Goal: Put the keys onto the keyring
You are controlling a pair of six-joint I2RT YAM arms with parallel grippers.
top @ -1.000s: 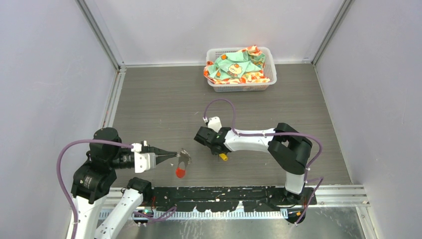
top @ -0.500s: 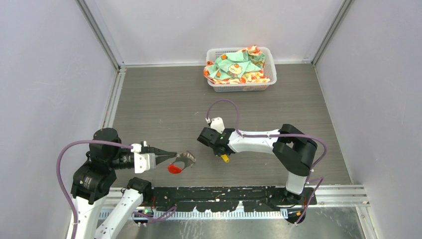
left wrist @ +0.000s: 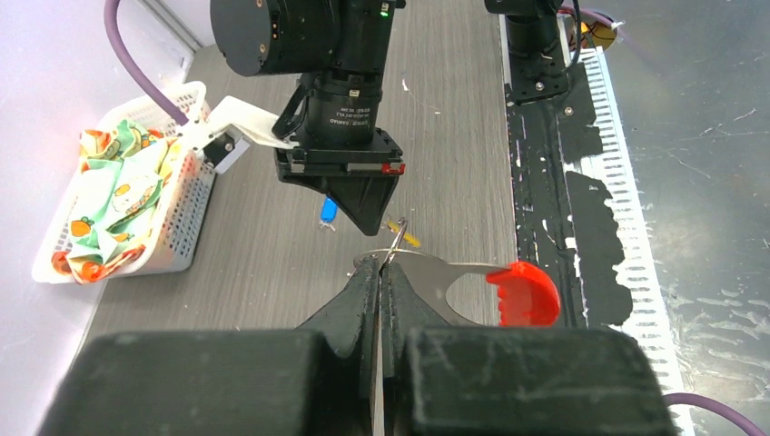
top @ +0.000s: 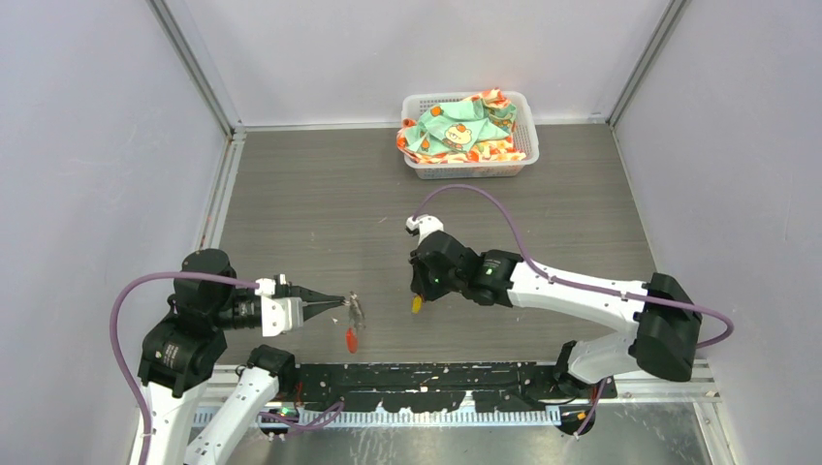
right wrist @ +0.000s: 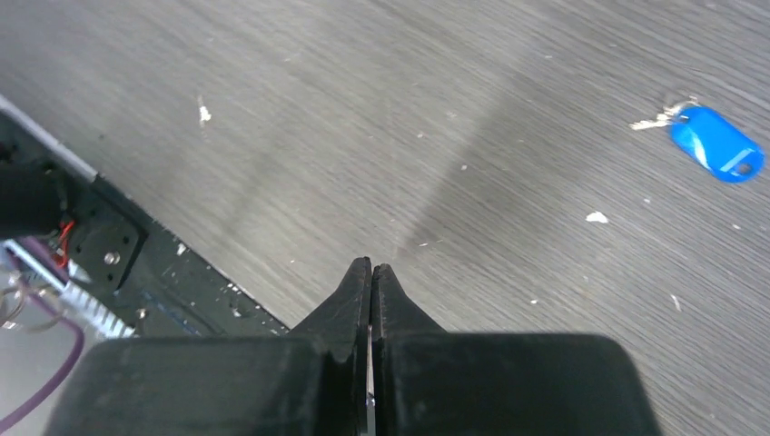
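Change: right arm has lifted, its elbow swung rightward; yellow key (top: 417, 303) has shifted, now nearer the keyring (top: 355, 312).
Right tool (top: 417, 294): closed, yellow key on counter below its tip.
Left tool (top: 339, 301): clamped on keyring, red tag (top: 351, 338) hanging below.
Blue key (right wrist: 717, 143): flat on counter (top: 310, 213), untouched.

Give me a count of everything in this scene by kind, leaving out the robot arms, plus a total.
Keys: 2, the yellow-tagged key and the blue-tagged key
Keyring: 1
Basket: 1
Patterned cloth: 1
Total: 5
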